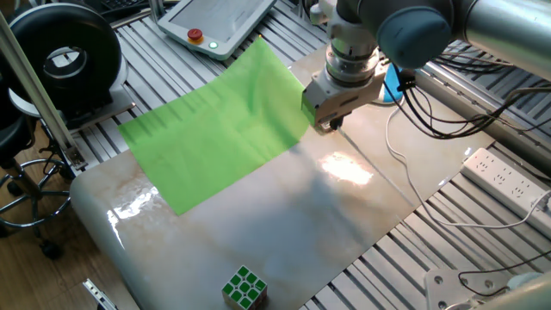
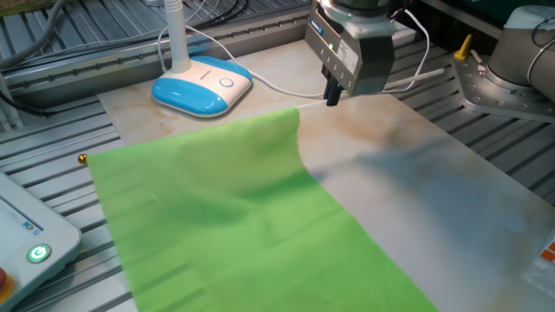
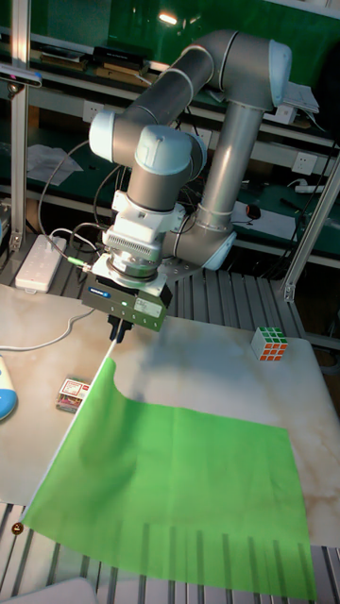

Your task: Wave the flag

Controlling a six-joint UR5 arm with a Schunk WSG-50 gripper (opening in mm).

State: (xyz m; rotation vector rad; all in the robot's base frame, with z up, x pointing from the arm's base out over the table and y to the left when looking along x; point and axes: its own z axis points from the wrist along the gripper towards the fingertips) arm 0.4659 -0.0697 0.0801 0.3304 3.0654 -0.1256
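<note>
Green flag (image 1: 215, 129) spread over left part of table (image 1: 284, 224), far edge lifted near gripper (image 1: 331, 127). White stick (image 3: 107, 360) runs up into gripper, fingers clenched on it, gripper poised above table. Cube (image 1: 244, 287) at near table edge, well apart from flag.

The flag (image 3: 179, 481) lies spread on the table (image 3: 217, 373), one corner raised up to the gripper (image 3: 120, 332). A puzzle cube (image 3: 271, 344) sits beyond the flag's far edge. A small box (image 3: 71, 394) lies just beside the raised corner.
</note>
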